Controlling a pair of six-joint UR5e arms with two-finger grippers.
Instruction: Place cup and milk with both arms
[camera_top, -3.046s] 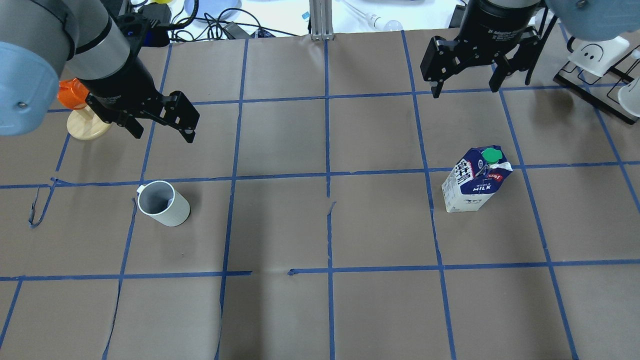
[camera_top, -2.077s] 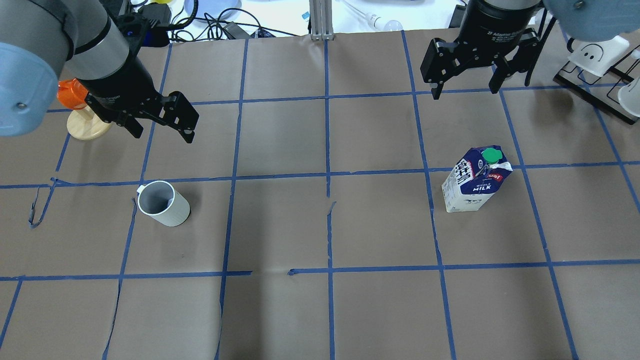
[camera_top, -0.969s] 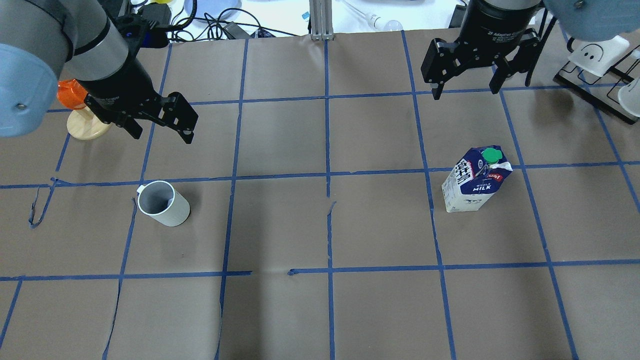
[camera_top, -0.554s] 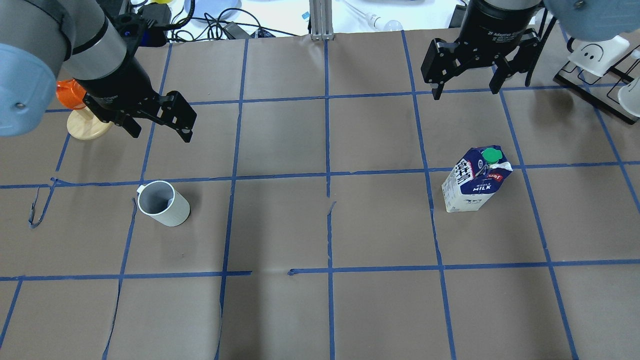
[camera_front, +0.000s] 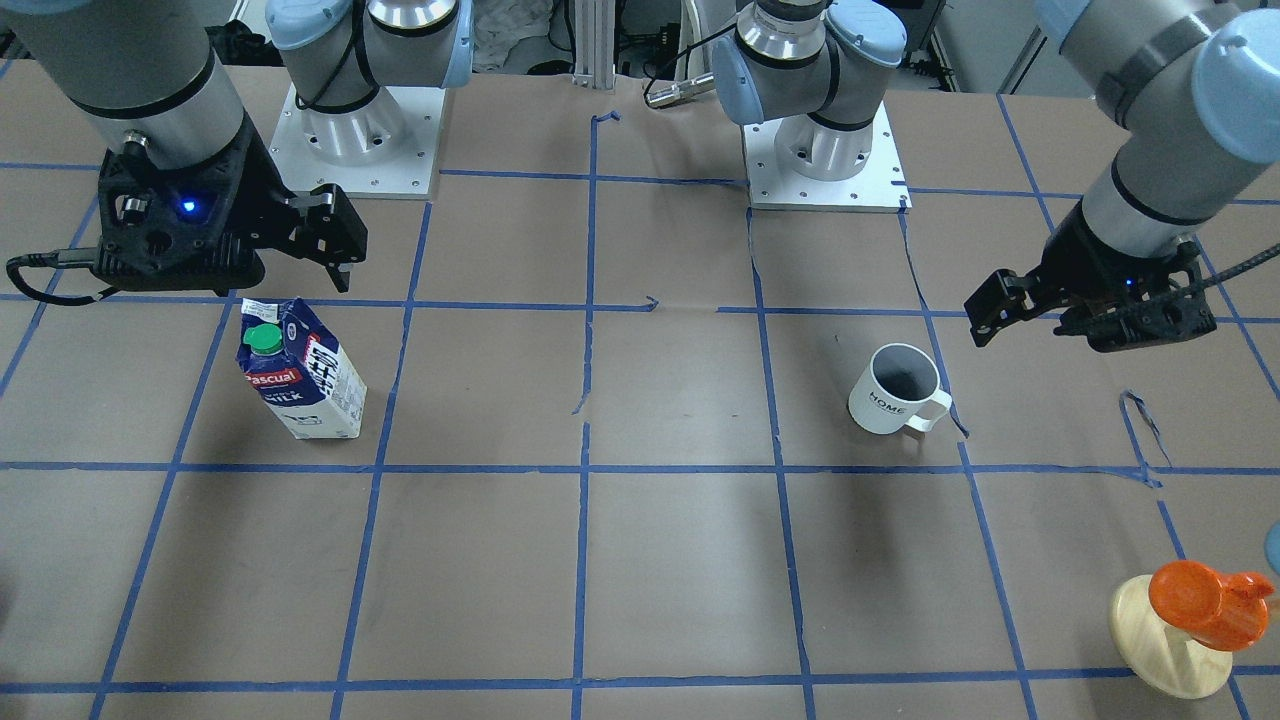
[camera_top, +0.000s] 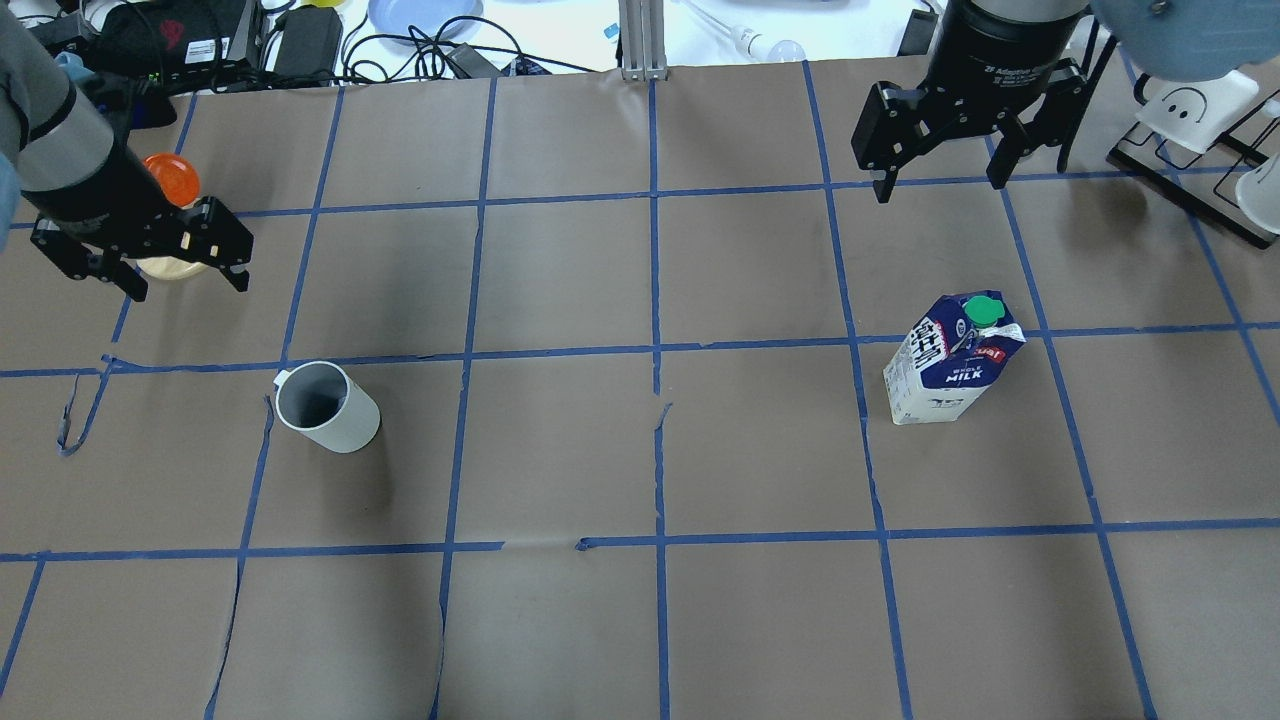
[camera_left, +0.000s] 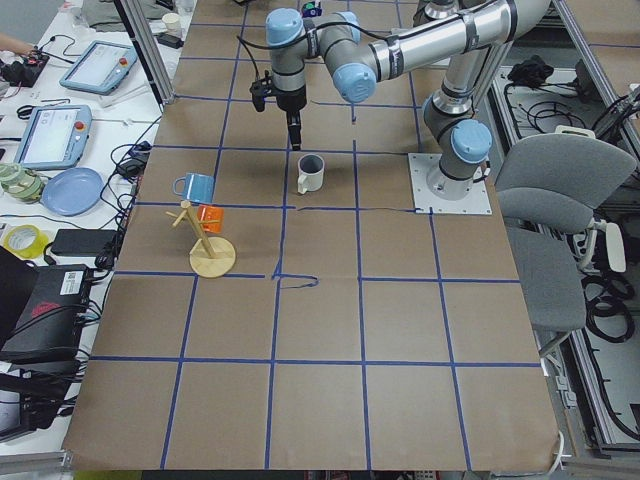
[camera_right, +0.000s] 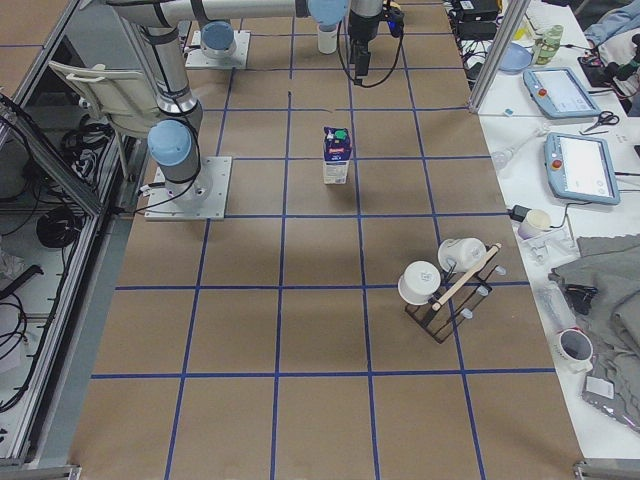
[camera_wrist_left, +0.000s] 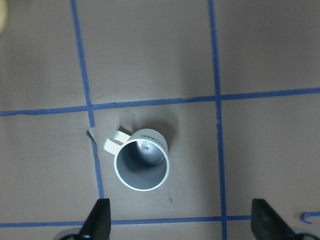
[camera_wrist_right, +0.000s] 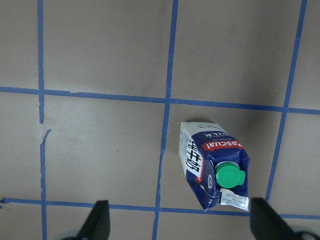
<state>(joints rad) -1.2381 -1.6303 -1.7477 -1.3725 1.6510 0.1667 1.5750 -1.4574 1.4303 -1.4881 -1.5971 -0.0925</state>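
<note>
The white cup (camera_top: 327, 408) stands upright on the brown paper at left-centre, its handle toward the far left; it also shows in the front view (camera_front: 895, 392) and the left wrist view (camera_wrist_left: 142, 165). My left gripper (camera_top: 188, 283) is open and empty, hovering left of and beyond the cup. The milk (camera_top: 950, 365) stands upright on the right, green cap up, and shows in the front view (camera_front: 298, 370) and the right wrist view (camera_wrist_right: 214, 170). My right gripper (camera_top: 940, 185) is open and empty, high and beyond the milk.
An orange cup on a wooden stand (camera_top: 168, 182) sits right behind my left gripper. A black rack with white mugs (camera_top: 1195, 120) stands at the far right edge. Blue tape lines (camera_top: 655, 350) grid the paper. Cables and gear lie beyond the table's far edge.
My left gripper has swung left in the overhead view, from beyond the cup to over the orange cup's stand. The right gripper, cup and milk have barely moved.
</note>
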